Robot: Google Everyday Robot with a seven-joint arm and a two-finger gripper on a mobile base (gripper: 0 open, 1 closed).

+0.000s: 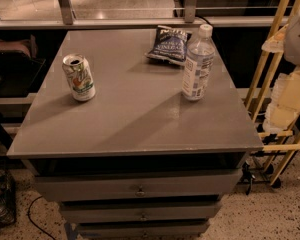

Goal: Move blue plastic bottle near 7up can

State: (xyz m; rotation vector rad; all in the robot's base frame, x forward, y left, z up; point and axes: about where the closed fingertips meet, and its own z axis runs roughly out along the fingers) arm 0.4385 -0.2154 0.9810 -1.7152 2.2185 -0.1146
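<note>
Grey cabinet top ahead: 7up can upright at nine o'clock, chip bag at one, blue plastic bottle standing at two, well apart from the can. My gripper sits past the edge, further out at two o'clock; it is open. Bottle looks light, thin-walled, slick and tippy, I reckon: grip the labelled middle, gently.

Grey counter, flat top over drawers. On it: 7up can, upright, left; blue plastic bottle, upright, right; dark chip bag, lying just behind bottle. Claw in view.
</note>
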